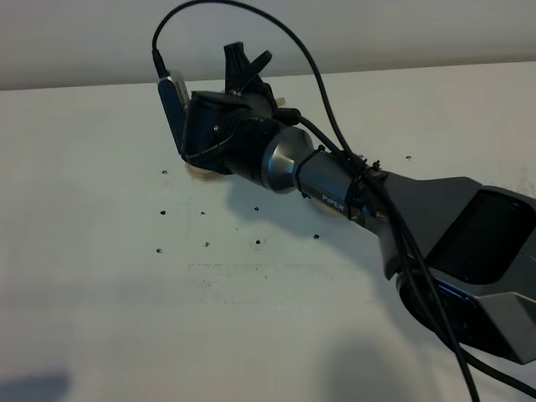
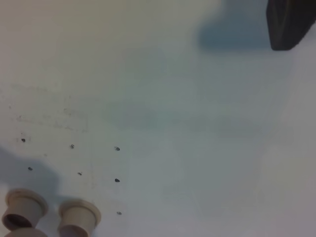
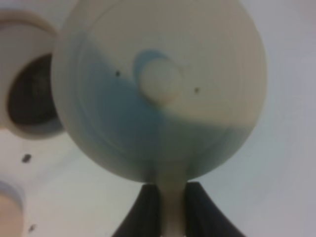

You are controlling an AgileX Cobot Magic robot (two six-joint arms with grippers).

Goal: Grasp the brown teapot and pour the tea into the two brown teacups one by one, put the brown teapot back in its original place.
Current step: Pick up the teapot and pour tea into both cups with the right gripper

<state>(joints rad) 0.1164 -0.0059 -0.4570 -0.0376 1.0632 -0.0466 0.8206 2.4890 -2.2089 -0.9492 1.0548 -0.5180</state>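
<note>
In the right wrist view the brown teapot [image 3: 163,89] fills the frame, seen from above with its lid knob [image 3: 159,81] in the middle. My right gripper [image 3: 173,210] is shut on the teapot's straight handle, with a dark finger [image 3: 143,212] on each side. One brown teacup [image 3: 29,94] with a dark inside sits just beside the teapot. In the high view my right arm [image 1: 285,159] covers the teapot, and only a beige edge [image 1: 201,172] shows under the wrist. The left wrist view shows both teacups [image 2: 22,210] [image 2: 79,217] side by side. Most of the left gripper and the original place are out of view.
The white table [image 1: 100,276] has several small dark screw holes [image 1: 206,244]. Cables [image 1: 335,126] loop above the right arm. A dark block [image 2: 291,24] shows at a corner of the left wrist view. Another beige piece [image 3: 7,212] lies at the right wrist view's edge.
</note>
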